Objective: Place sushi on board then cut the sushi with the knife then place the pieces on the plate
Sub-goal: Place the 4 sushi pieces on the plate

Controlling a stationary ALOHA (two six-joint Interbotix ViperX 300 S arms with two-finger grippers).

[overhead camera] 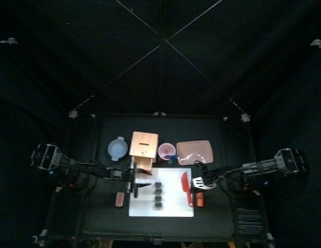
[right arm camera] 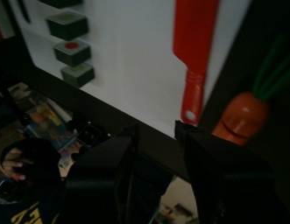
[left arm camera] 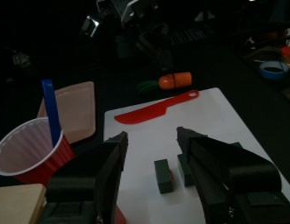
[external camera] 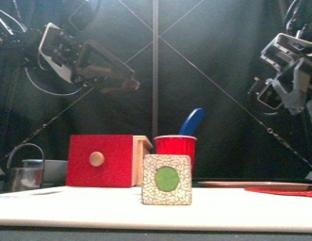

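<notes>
Sushi roll (overhead camera: 160, 194): square dark green blocks in a row down the middle of the flat white cutting board (overhead camera: 176, 215). The end face is pale and speckled with a green oval centre. Red plastic knife (left arm camera: 159, 108) lies flat on the board beside the roll, with bare board between them. Toy carrot (right arm camera: 235, 118) is on the black surface just off the board's edge. Left gripper (left arm camera: 153, 138) has its fingers spread above the blocks, not touching. Right gripper (right arm camera: 155, 144) fingers are also spread, holding nothing.

Red knife (left arm camera: 159, 108), white board (left arm camera: 235, 144)
</notes>
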